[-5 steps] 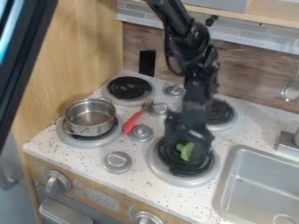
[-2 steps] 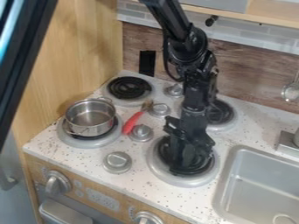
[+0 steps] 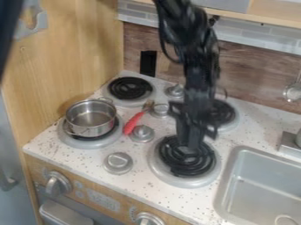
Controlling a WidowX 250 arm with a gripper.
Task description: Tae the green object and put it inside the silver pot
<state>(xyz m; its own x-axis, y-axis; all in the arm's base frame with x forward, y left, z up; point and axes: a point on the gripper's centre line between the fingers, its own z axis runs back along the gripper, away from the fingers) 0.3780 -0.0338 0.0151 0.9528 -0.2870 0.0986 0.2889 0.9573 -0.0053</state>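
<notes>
Low in the frame, two stove knobs (image 3: 57, 183) (image 3: 148, 219) stood on the front panel, and the sink (image 3: 262, 182) took up the lower right. Right of the frame's centre, the black gripper (image 3: 189, 144) hung over the far part of the near coil burner (image 3: 191, 168). I could not tell whether it was open or closed, or whether it held anything. Nor could I place the green object for certain; my guess was that it was hidden in or behind the gripper.

If it was a toy piece, it was likely light, with a smooth skin that might turn in a narrow pinch. A hold across its thick middle, with gentle even pressure, would have suited it better than a grip on a thin end.

Left of centre, the silver pot (image 3: 91, 117) sat upright on another burner, its mouth open upward. It looked stiff, thin-walled and perhaps light enough to slide if bumped at the rim, so a drop from just above its middle seemed wisest. Beside it lay a red-handled utensil (image 3: 133, 123). Beyond, a coil burner (image 3: 130, 88) lay towards the upper left, before the wood-look wall (image 3: 253, 72).
</notes>
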